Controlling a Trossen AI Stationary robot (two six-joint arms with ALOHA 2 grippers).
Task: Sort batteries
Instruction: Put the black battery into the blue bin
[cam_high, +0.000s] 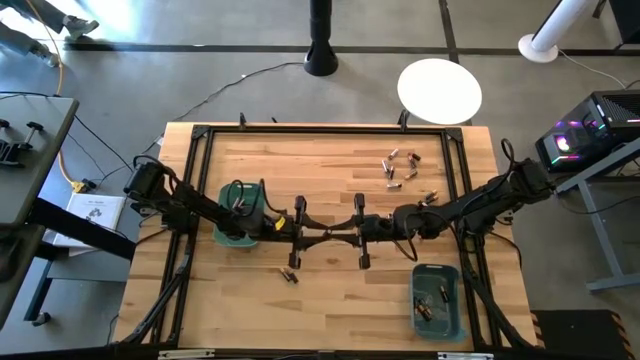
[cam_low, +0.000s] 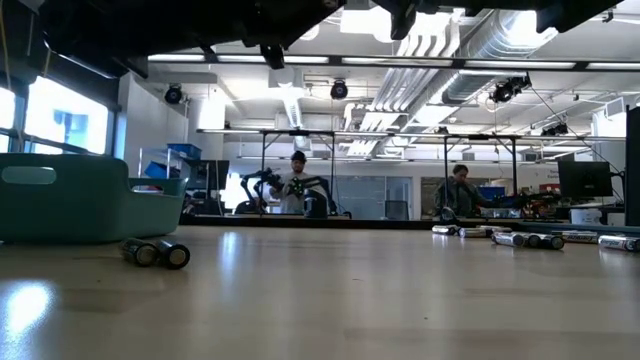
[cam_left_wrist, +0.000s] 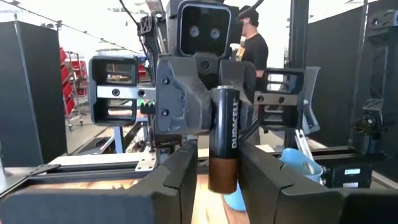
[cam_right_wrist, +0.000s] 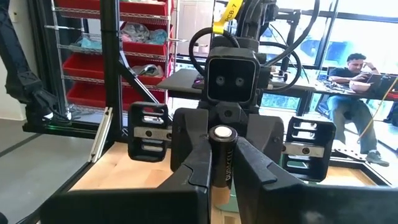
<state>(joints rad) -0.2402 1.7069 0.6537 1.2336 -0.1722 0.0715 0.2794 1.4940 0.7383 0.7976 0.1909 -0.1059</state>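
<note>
Pale wood table (cam_high: 330, 190) under two dark arms meeting gripper to gripper above its middle; left gripper (cam_high: 300, 235) and right gripper (cam_high: 358, 232) facing each other, one battery (cam_left_wrist: 224, 140) upright between them, black body over a copper end, "DURACELL" readable down its side. Right gripper's fingers (cam_right_wrist: 198, 155) closed tight on that battery; left gripper's fingers (cam_left_wrist: 180, 171) either side of the same cell with slight gaps showing, parted, contact impossible to tell. Two teal bins: one (cam_high: 240, 212) at the left beside the left arm, a few cells inside; the other (cam_high: 437, 300) at the near right, about four cells inside. Roughly nine loose batteries (cam_high: 405, 168) scattered at the far right of the table; two more (cam_high: 289, 275) lying side by side near the middle front. Two people in the room behind, too far off for detail.
</note>
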